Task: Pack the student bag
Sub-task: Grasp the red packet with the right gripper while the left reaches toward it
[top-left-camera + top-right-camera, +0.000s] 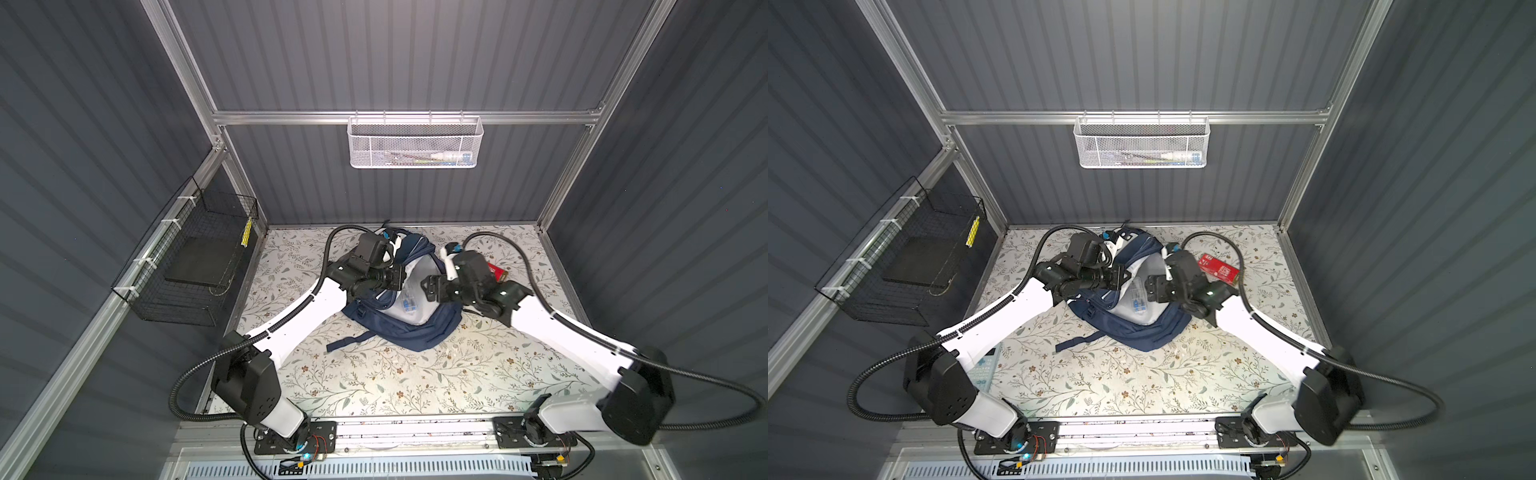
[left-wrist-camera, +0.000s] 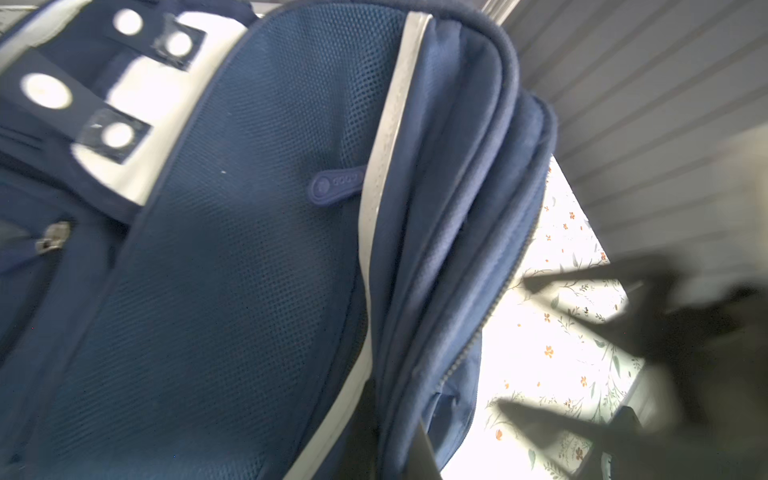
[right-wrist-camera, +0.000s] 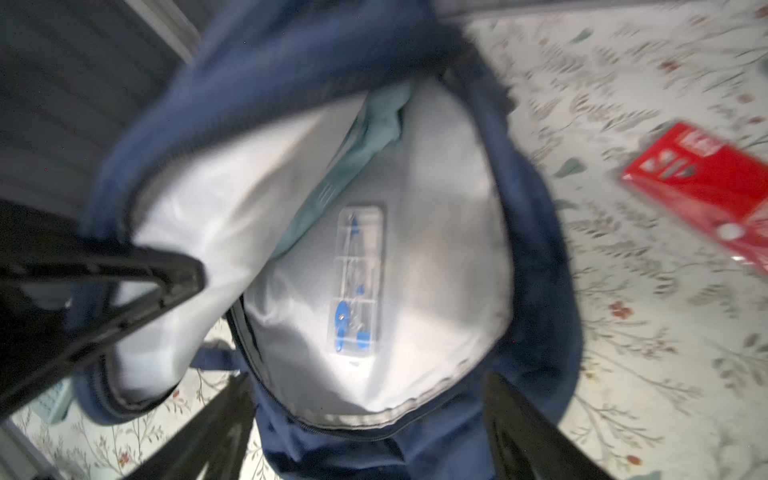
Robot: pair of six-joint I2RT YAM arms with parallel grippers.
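Observation:
The student bag [image 1: 415,332] [image 1: 1142,332], a navy backpack, lies in the middle of the table with its main pocket gaping and its white lining showing. A clear case holding blue drawing tools [image 1: 407,305] [image 3: 357,282] rests on that lining, and a pale teal item is tucked deeper in. My left gripper [image 1: 395,278] [image 2: 399,415] is shut on the bag's [image 2: 249,249] zip edge and holds the flap up. My right gripper [image 1: 430,289] [image 3: 368,382] hangs open over the opening. Its fingers are wide apart, with nothing between them.
A red box [image 1: 496,272] [image 3: 706,199] lies on the floral table to the right of the bag, partly under my right arm. A white mesh basket [image 1: 415,143] hangs on the back wall. On the left wall hangs a black wire basket [image 1: 187,266].

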